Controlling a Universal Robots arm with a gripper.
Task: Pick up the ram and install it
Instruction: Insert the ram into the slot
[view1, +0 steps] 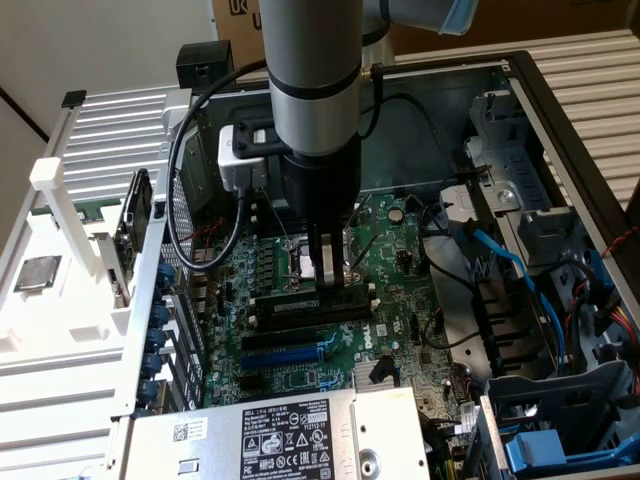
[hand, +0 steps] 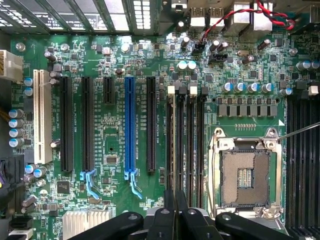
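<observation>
i am observing the hand (view1: 322, 278) almost closed, apparently pinching the ram (view1: 300, 306) by its top edge. the ram is standing along a black memory slot (hand: 177, 145) beside the empty processor socket (hand: 246, 172). i am advising a straight, even press with the stick upright.

Black label (view1: 288, 440) on silver metal power-supply box (view1: 390, 425): bore white print and approval marks, too small to read.
White sticker (view1: 190, 431): showed a barcode, digits unreadable.
Brown cardboard box (view1: 237, 10): showed cut-off dark letters beginning "U".
Green motherboard (hand: 115, 125): slot lettering was too fine to read.
</observation>
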